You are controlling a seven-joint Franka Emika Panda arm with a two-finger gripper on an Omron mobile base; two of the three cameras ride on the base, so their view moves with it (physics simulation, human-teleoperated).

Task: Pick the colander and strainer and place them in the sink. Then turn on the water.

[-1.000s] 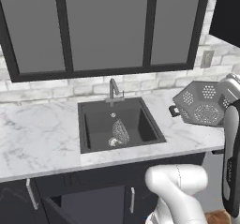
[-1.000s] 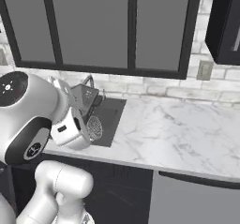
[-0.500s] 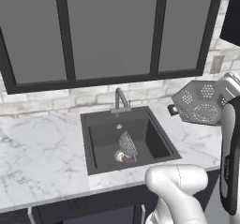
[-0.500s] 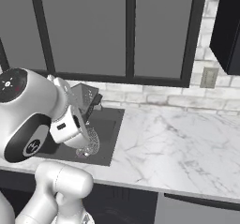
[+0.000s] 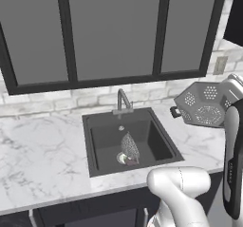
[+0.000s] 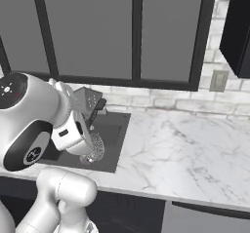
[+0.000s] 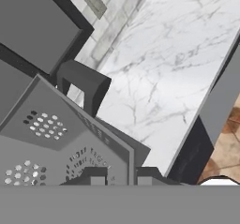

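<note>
The colander (image 5: pixel 205 104) is held aloft over the counter (image 5: pixel 38 159), to the right of the sink (image 5: pixel 102 126), tilted with its open side facing the sink, its rim pinched between the closed fingers of the gripper (image 7: pixel 118 177). It is judged to be carried high so that it clears the counter edge before being lowered into the basin. The strainer (image 5: pixel 129 147) already lies in the sink by the drain, and no water is seen at the faucet (image 5: pixel 122 99).

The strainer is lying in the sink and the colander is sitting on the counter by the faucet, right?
Not quite. The strainer does lie in the sink, but the colander is held up in the air by the tool, as the left base view shows.
</note>
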